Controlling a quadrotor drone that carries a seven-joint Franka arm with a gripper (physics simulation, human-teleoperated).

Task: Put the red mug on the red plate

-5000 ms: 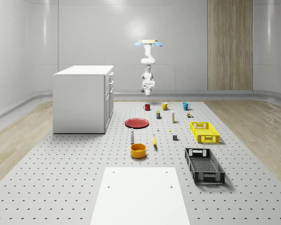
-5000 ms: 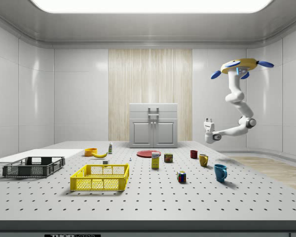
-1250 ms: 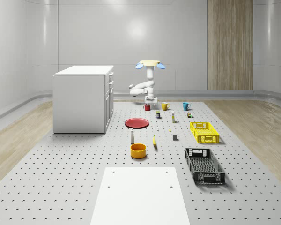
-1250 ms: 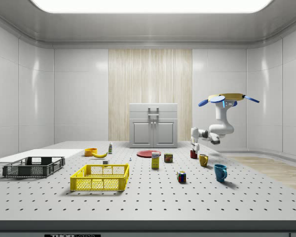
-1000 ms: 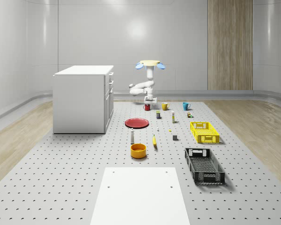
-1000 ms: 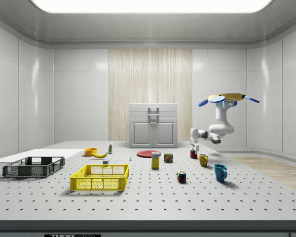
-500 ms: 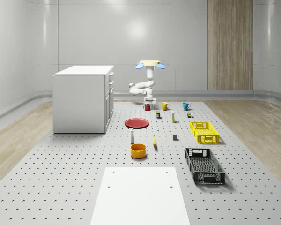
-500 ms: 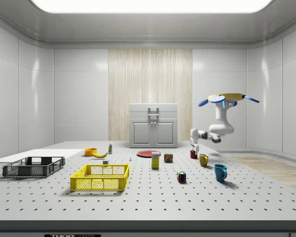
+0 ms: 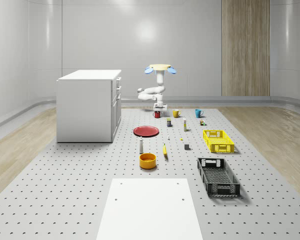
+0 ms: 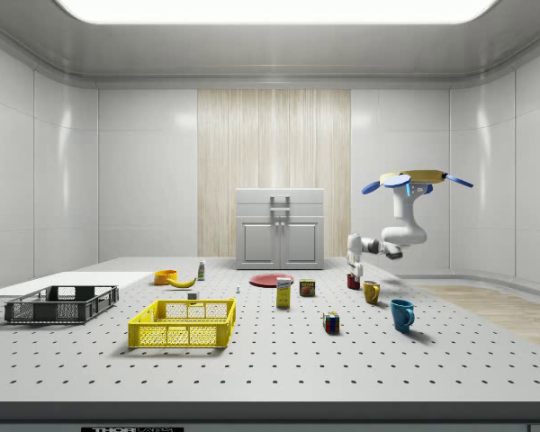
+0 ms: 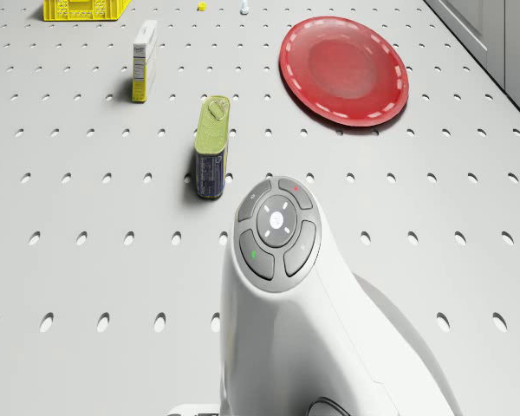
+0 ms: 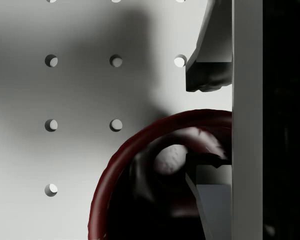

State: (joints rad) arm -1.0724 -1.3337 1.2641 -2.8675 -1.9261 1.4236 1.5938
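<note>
Red mug (image 9: 157,114) stands near the far edge of the grey perforated floor panel (image 9: 80,200), in a pale, glossy-walled room. Over it hovers the drone (image 9: 159,68). The glossy round red plate (image 9: 146,131) lies apart. The fingers (image 12: 210,65) straddle the mug's rim, one inside, one outside, not yet closed.

Your whole-scene view looks down the grey perforated table (image 9: 65,190) from its near end toward the far wall. Your side view faces across it, low, from beside the yellow mesh crate (image 10: 182,324). Both share the round red plate (image 9: 146,131). Your drone camera looks down on that plate; your wrist camera sits close above the dark red mug (image 12: 140,200).
</note>
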